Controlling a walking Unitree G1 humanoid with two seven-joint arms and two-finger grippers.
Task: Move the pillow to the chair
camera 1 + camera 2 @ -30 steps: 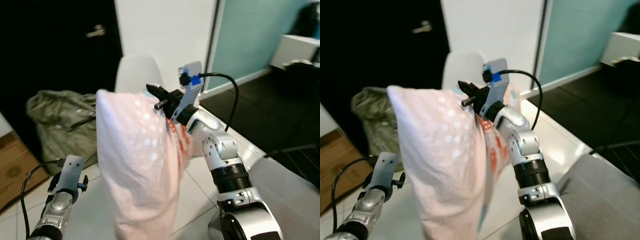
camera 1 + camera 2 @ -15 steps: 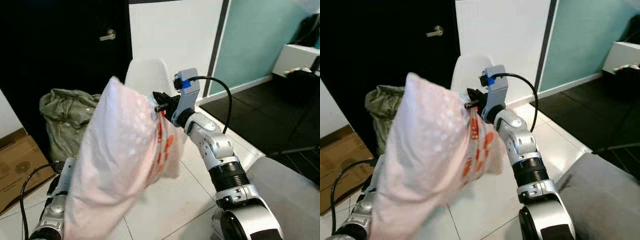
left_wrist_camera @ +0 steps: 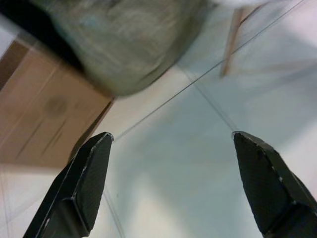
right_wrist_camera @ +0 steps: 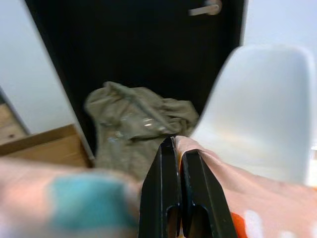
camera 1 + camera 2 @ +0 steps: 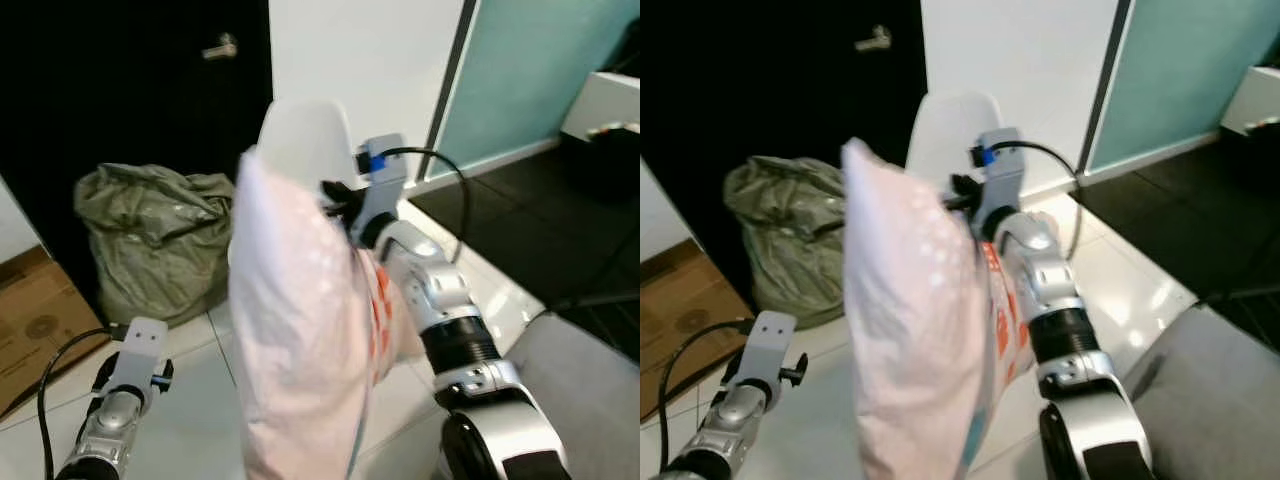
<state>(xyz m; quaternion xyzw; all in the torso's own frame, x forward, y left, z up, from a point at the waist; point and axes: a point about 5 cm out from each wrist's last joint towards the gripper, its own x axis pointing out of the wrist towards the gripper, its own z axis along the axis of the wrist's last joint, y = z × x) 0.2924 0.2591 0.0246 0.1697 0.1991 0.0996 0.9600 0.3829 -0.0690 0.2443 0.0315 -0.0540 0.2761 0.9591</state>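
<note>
Beyond the pillow (image 5: 300, 330), seen from the head: white chair (image 5: 305, 140), its backrest rising just behind the pillow's top corner, so the carried item lies between robot and seat. Pillow hangs with its long axis near vertical, pinched at an upper edge by the right gripper (image 5: 335, 195), whose arm reaches out toward the chair. Left gripper (image 5: 135, 360) sits low and well short of the chair, over pale floor tiles. Beside the chair, toward the robot's left: olive bag (image 5: 155, 240) slumped against a dark door (image 5: 120, 90), and a cardboard box (image 5: 30, 320) further left again.

Left wrist view: both fingers (image 3: 84, 183) spread wide with nothing between them; tiles, the bag and the box beneath (blurred).

Right wrist view: fingers (image 4: 171, 193) clenched together on a fold of pillow fabric; chair (image 4: 262, 109) straight ahead and close, bag to one side of it.

Judgement: right arm alone carries the load and is the nearer to the chair; the seat itself is hidden behind the pillow, so its free room cannot be told.
</note>
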